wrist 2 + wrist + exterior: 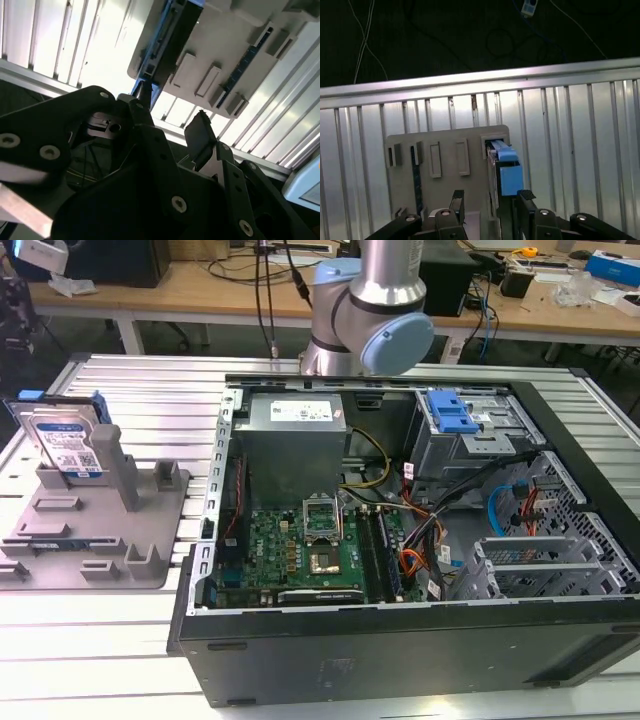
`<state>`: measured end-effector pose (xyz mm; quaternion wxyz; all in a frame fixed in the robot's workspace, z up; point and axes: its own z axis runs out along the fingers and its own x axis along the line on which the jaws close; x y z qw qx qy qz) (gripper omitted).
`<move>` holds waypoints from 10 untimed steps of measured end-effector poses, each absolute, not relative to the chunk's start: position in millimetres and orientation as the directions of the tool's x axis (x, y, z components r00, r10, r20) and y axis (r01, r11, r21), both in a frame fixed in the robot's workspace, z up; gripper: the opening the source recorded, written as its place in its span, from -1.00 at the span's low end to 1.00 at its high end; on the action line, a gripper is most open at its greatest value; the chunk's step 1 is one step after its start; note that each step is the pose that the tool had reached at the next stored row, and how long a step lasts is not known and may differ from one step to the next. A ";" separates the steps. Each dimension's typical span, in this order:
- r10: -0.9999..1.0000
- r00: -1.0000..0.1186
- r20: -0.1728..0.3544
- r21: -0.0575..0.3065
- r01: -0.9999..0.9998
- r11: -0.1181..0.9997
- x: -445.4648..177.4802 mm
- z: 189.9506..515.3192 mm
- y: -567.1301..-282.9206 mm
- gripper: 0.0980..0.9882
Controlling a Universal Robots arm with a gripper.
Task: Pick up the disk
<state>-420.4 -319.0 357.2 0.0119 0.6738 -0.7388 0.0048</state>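
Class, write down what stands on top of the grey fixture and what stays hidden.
The disk stands upright on the grey fixture, beside a tall post. Its far face and bottom edge are covered.

We are in a robotics laboratory or an electronics workshop. We see a silver and blue robot arm (385, 310) at a table of ribbed aluminium profiles (150, 390), and on this table an open computer case (400, 660) with its motherboard (300, 540) bare. Beside the case, the disk (68, 445) stands in a grey fixture (140, 525). Behind, long wooden workbenches (200, 285) carry boxes and small devices, and black cables (263, 300) hang down in front of them
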 end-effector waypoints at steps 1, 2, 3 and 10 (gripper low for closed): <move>-0.996 -0.090 0.024 0.009 -0.996 0.091 -421.2 357.3 -312.6 0.00; -0.996 -0.089 0.025 0.009 -0.996 0.089 -421.8 357.3 -307.7 0.00; -0.996 -0.088 0.025 0.009 -0.996 0.089 -422.4 357.3 -304.2 0.00; -0.996 -0.087 0.026 0.009 -0.996 0.087 -424.7 357.0 -302.8 0.00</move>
